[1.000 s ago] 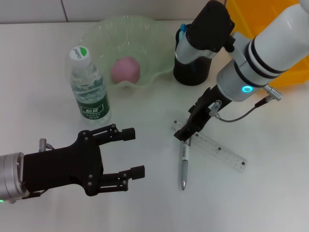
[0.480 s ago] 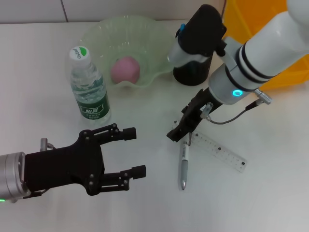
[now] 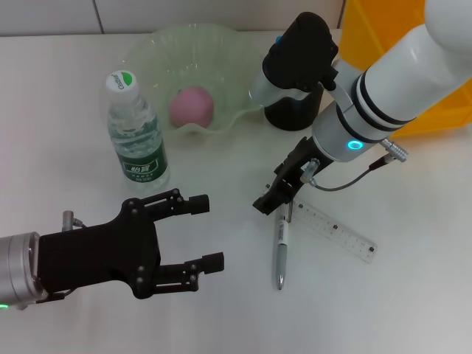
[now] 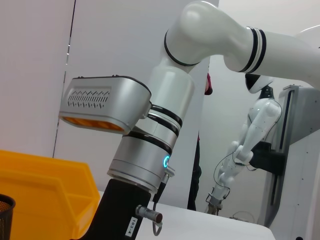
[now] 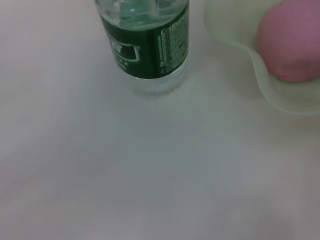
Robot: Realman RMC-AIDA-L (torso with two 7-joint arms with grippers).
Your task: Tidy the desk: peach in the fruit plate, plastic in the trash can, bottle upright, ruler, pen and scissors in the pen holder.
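Note:
A pink peach (image 3: 192, 105) lies in the pale green glass fruit plate (image 3: 147, 51). Left of it the bottle (image 3: 136, 133) stands upright, white cap on. On the table, the pen (image 3: 281, 251) lies beside the clear ruler (image 3: 332, 228). My right gripper (image 3: 274, 195) hangs low over the pen's upper end and the ruler's left end. The black mesh pen holder (image 3: 291, 112) stands behind the right arm, something blue poking out of it. My left gripper (image 3: 206, 231) is open and empty at lower left. Scissors and plastic are out of view. The right wrist view shows the bottle (image 5: 147, 45) and the peach (image 5: 295, 45).
A yellow-orange bin (image 3: 383, 29) stands at the back right, behind the right arm, and also shows in the left wrist view as the bin (image 4: 45, 190). The right forearm (image 3: 398, 81) crosses above the pen holder.
The right arm has swung left, carrying its gripper a little leftward over the pen's upper end. Pen, ruler and left gripper have stayed in place.

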